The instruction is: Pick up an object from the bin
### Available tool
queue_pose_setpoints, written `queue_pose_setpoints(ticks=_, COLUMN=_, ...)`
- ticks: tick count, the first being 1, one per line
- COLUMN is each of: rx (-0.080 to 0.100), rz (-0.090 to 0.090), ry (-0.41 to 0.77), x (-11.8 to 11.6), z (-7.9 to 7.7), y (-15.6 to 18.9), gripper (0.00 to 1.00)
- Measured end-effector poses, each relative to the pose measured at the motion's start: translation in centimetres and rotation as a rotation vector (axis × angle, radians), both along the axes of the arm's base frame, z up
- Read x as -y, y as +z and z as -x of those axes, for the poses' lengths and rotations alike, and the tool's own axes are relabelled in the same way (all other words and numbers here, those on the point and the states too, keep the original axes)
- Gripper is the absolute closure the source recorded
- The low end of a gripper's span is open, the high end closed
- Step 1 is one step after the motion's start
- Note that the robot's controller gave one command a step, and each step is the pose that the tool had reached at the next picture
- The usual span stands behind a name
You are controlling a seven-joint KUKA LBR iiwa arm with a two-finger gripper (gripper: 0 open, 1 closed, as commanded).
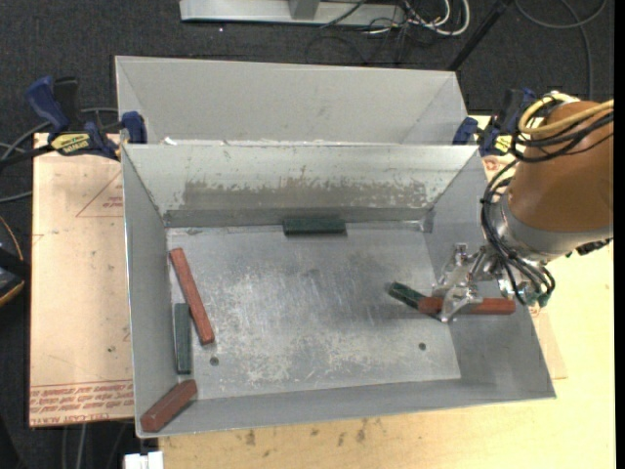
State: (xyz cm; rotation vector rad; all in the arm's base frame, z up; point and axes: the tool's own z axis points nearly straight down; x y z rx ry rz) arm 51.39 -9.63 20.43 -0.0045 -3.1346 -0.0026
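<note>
My gripper [451, 296] is low at the right side of the bin, close to the right wall. A red-brown bar [488, 306] lies flat directly under it, running left to right, and the gripper crosses the bar's left part. A short dark green piece [402, 292] lies just left of the gripper, touching or overlapping the bar's left end. I cannot make out whether the bar is gripped.
A dark green block [314, 227] lies against the back wall. At the left side lie a long red-brown bar [191, 296] and a dark grey-green bar [182, 338] beside it. A brown block [168, 405] sits in the front left corner.
</note>
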Motion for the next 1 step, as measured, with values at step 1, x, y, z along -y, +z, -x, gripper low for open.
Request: queue_pose_setpoints(ticks=1, rx=0.007, rz=0.001, ry=0.004, x=-0.06, z=-0.18, y=0.35, gripper=1.0)
